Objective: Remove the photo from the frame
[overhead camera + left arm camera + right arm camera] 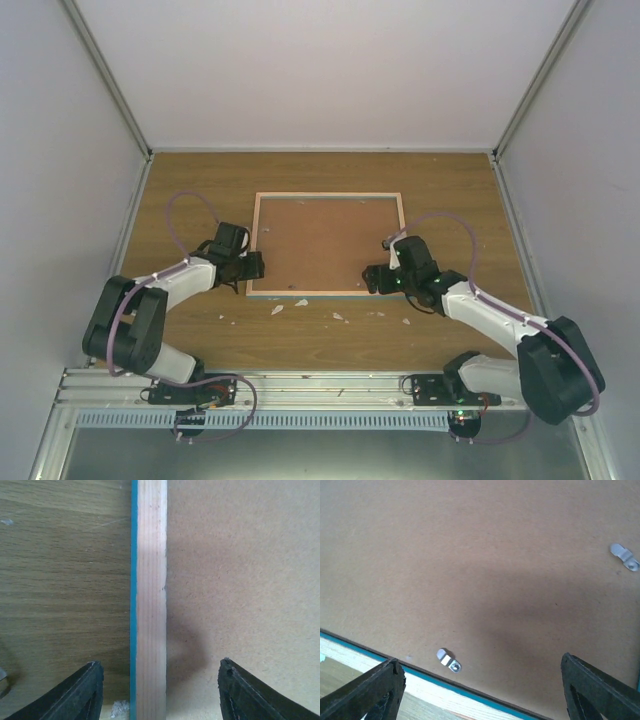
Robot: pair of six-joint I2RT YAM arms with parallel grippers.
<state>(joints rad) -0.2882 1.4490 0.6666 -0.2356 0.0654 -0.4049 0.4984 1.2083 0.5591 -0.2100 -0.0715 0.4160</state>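
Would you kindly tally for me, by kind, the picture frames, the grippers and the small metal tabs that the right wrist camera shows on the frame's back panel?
Picture frame, lying back-up: 1
Grippers, the left gripper and the right gripper, both open: 2
Small metal tabs on the back panel: 2
Total: 5

The frame [325, 245] lies back-up at mid-table [450, 200]. The left fingers [80, 695] straddle its left rail by the near-left corner. The right fingers [370, 695] stand over its back panel by the near-right corner, with a clip [449, 661] between them. Scraps [277, 309] lie just before its near rail.
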